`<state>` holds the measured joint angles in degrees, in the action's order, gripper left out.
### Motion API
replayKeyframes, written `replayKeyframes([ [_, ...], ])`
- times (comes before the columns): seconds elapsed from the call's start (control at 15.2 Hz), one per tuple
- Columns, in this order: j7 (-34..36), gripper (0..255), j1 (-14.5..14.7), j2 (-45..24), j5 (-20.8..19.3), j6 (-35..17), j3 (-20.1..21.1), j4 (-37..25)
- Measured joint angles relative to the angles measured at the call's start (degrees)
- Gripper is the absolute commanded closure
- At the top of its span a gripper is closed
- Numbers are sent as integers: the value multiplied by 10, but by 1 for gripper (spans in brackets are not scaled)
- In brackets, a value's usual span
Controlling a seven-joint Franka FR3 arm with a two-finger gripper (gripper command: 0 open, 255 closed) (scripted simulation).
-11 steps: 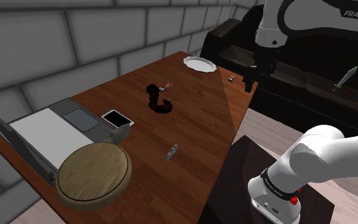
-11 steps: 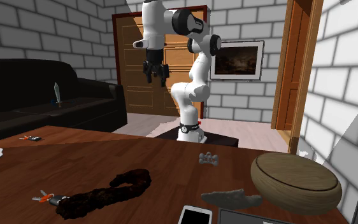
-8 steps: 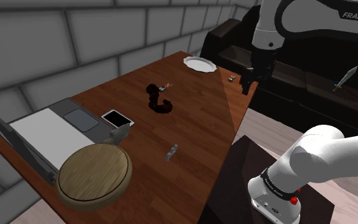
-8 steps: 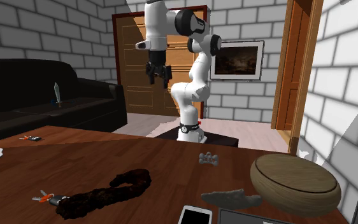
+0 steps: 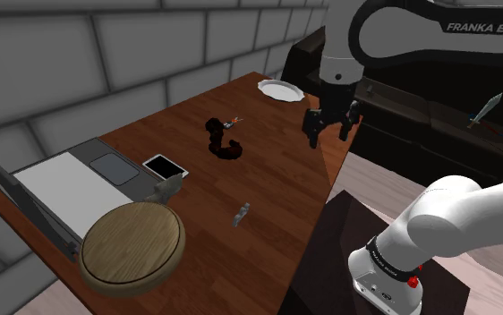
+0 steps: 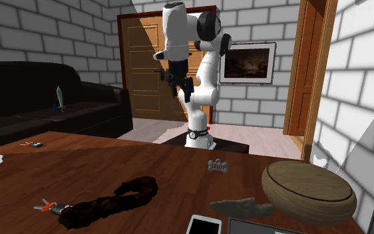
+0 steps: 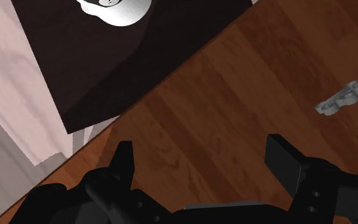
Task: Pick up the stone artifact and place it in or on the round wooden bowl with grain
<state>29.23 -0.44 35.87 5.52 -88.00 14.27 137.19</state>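
"How far along was the job?"

"Nothing had been done. Nearest in the shoulder view sat the round wooden bowl (image 5: 133, 243), with nothing in or on it. Just beside its far rim lay what I took for the stone artifact (image 5: 167, 189), a rough grey flake, flat on the bench (image 5: 277, 183) next to a phone (image 5: 164, 166)."

"And the gripper?"

"Farther off. The gripper (image 5: 330, 134) hung in the air above the bench's far part, short of a white plate (image 5: 281, 89) and well apart from the artifact. Its fingers were spread and clasped nothing. The wrist view had bare wood between them and a small grey knobbly piece (image 7: 343, 99) off to one side."

"So what was left?"

"All of it, I judged: reach over, come down, grip the flake, lift it, then make the short carry to the bowl and let go."
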Motion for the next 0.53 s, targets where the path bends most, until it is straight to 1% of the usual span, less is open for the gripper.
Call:
replayKeyframes([
  [0.26,100,0,-1,-59,41,-18,51,-32],
  [0.53,199,0,-5,-132,69,-52,99,-66],
])
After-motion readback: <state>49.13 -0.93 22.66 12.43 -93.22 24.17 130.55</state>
